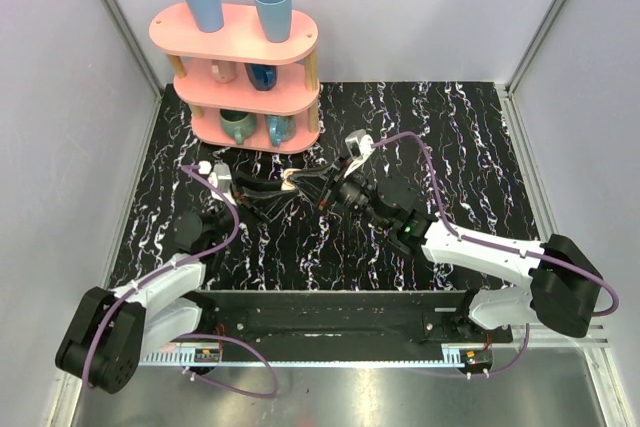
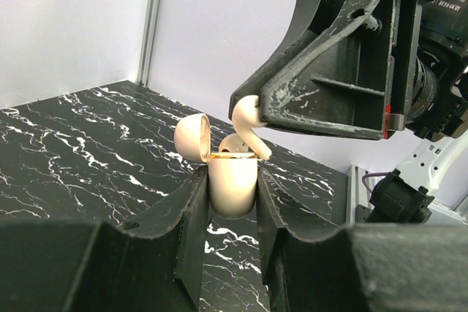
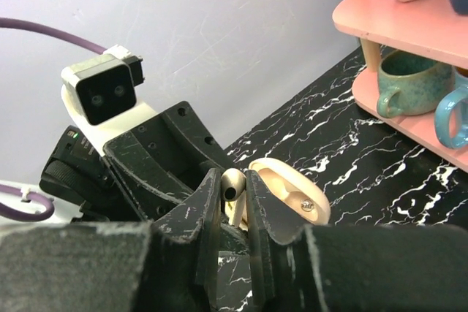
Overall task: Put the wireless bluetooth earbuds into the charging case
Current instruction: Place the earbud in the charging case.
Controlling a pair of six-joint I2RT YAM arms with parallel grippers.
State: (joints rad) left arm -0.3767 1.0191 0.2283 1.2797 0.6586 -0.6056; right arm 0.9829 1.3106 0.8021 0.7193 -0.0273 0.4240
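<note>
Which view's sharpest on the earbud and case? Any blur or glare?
Left wrist: cream clamshell charging case and cream-white earbud sharp, evenly lit, no glare; near black fingers soft. Right wrist: foreground blurred, earbud half hidden. Top external: even light, both tiny.

Both arms have white shell links point(image 1: 170, 282) and bulky black joint housings point(image 1: 565, 282), each trailing purple cables point(image 3: 36, 26). Gripper fingers point(image 2: 329, 85) are matte black plastic, scuffed grey, ribbed, with screw holes. The wrist camera point(image 3: 102, 89) is white with two lenses, and a green LED point(image 3: 71, 134) glows on the black motor body.
</note>
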